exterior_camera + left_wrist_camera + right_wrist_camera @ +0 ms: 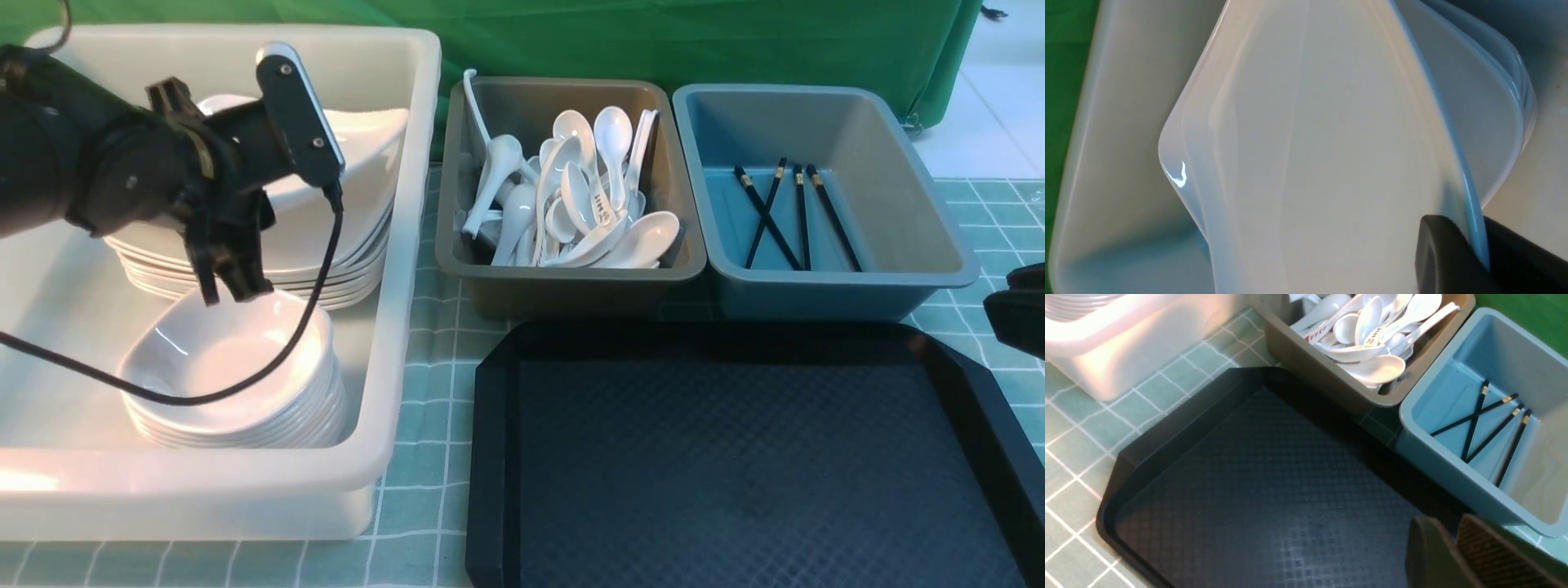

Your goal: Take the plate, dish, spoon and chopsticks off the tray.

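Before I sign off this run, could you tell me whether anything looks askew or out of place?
The plate sits tilted and skewed atop the stack in the white tub, its rim between the left gripper's jaws, not yet lying flat. Two chopsticks in the blue tub lie crossed.

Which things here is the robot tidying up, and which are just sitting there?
Job things: plate, pinched by the left hand; top dish; front spoon; chopsticks; tray.
Just lying about: white tub; grey tub; blue tub; checked cloth.
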`<action>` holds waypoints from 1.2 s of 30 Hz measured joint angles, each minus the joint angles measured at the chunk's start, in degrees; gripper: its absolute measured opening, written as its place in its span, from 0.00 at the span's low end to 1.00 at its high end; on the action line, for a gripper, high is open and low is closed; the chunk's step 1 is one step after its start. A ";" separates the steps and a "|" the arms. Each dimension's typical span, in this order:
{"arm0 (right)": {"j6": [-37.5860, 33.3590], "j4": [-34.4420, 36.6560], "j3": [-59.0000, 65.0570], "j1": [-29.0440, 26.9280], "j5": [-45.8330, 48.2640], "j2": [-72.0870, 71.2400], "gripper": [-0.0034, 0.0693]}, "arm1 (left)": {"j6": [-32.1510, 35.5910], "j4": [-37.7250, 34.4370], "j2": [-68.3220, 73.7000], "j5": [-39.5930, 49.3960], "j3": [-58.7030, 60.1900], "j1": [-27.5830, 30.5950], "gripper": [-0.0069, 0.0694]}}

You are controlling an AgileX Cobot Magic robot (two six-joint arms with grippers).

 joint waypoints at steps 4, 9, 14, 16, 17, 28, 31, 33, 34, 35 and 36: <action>0.00 0.91 0.00 0.00 0.26 0.00 0.24 | -1.06 -0.69 0.00 -2.60 -0.17 0.00 0.37; -0.07 1.20 0.00 0.00 1.70 0.00 0.24 | -2.22 -6.68 0.00 -3.28 -0.30 0.00 0.62; -0.12 1.83 0.00 0.00 2.66 0.00 0.24 | -2.76 -12.77 -0.81 -3.67 -0.36 0.00 0.81; -0.12 2.51 0.00 0.00 2.66 0.00 0.24 | -2.76 -14.56 -1.68 -3.67 -0.36 0.00 0.85; -0.19 2.87 0.00 0.00 2.66 0.00 0.24 | -2.76 -16.02 -2.27 -3.72 -0.36 0.00 0.86; -0.19 4.32 0.00 0.00 4.56 0.00 0.24 | -3.16 -42.50 -28.25 -0.54 0.34 -4.90 0.38; 0.72 4.32 0.00 0.00 7.69 0.00 0.23 | -2.85 -48.22 -38.27 0.27 4.16 -6.02 0.18; 1.88 4.32 1.39 0.00 10.53 -0.72 0.14 | -1.33 -53.66 -50.07 -1.18 12.55 -6.28 0.11; 2.22 4.32 2.05 0.00 10.70 -1.10 0.12 | -1.12 -54.61 -52.62 -2.31 15.45 -6.28 0.11; 2.52 4.32 2.39 0.00 10.69 -1.30 0.10 | -1.12 -55.14 -54.31 -2.62 16.17 -6.34 0.10; 3.55 4.32 3.38 0.00 10.32 -1.89 0.08 | -0.97 -56.83 -59.90 -5.34 21.53 -6.41 0.10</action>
